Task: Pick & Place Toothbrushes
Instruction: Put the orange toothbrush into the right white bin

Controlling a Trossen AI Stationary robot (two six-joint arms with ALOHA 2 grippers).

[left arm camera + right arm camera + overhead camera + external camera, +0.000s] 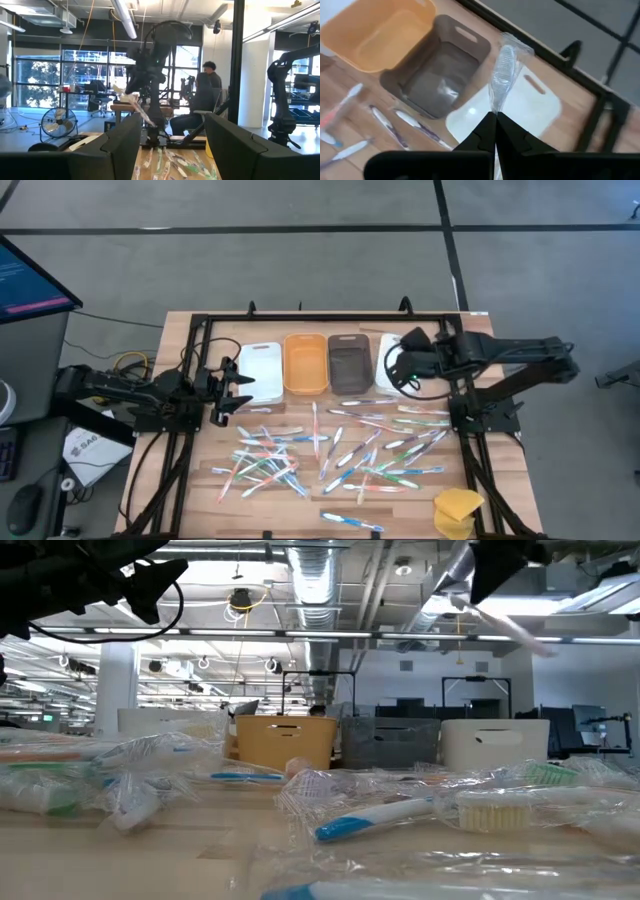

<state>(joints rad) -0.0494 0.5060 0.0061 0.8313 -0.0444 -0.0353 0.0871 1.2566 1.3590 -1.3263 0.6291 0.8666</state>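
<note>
Many wrapped toothbrushes (340, 455) lie scattered flat on the wooden table. Four bins stand in a row at the far side: white (262, 368), orange (305, 363), grey (349, 363) and a second white one (525, 107). My right gripper (495, 125) hangs above that second white bin, shut on one toothbrush in clear wrap (505, 62). At the table's left, my left gripper (235, 392) waits open near the first white bin, with nothing between its fingers (120, 145). My right gripper pinches the wrapped toothbrush's handle (493, 107) between its two fingertips, slanting down from above. The bristle end (507, 55) sticks out past the fingertips. The toothbrush is lifted clear, tilted in the air (515, 630) over the white bin.
A yellow sponge-like lump (458, 510) sits at the table's near right corner. A black frame (330, 315) runs along the far edge behind the bins. A person sits in the room beyond the table (207, 92).
</note>
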